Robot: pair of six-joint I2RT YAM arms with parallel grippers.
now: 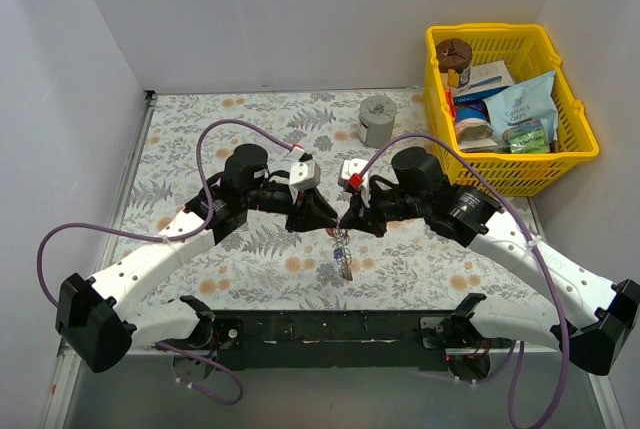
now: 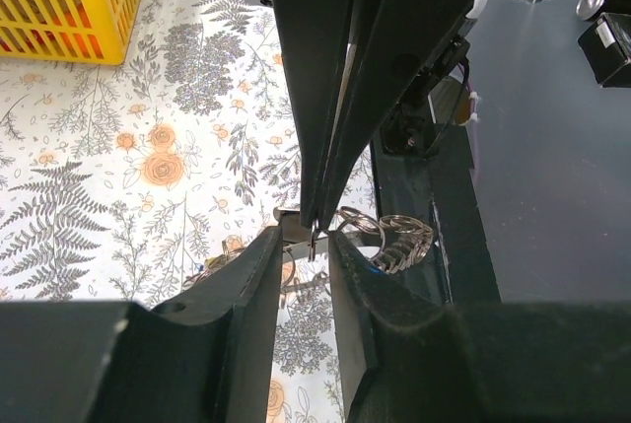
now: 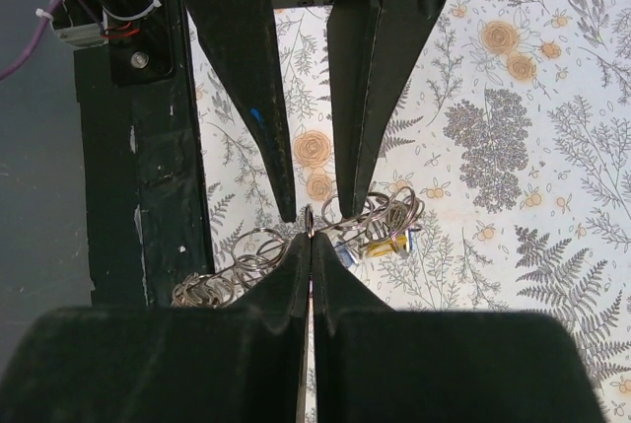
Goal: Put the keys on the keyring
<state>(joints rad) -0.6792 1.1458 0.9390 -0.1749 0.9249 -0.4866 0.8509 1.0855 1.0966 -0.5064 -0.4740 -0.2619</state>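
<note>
My right gripper (image 3: 311, 242) is shut on the thin silver keyring (image 3: 310, 220), which shows edge-on at its fingertips. The ring hangs above the floral table. My left gripper (image 2: 306, 242) is open, one finger on each side of that ring, right at the right gripper's tips. In the top view the two grippers (image 1: 325, 217) (image 1: 351, 219) meet nose to nose at the table's middle. The keys (image 3: 383, 242), one blue-headed and one brass-coloured, hang in a tangle of small rings under the grippers. They also show in the top view (image 1: 343, 255). More linked silver rings (image 2: 396, 243) trail toward the near edge.
A yellow basket (image 1: 512, 164) full of packets stands at the back right. A grey cylindrical cup (image 1: 378, 120) stands at the back centre. The black mounting bar (image 1: 330, 327) runs along the near edge under the arms.
</note>
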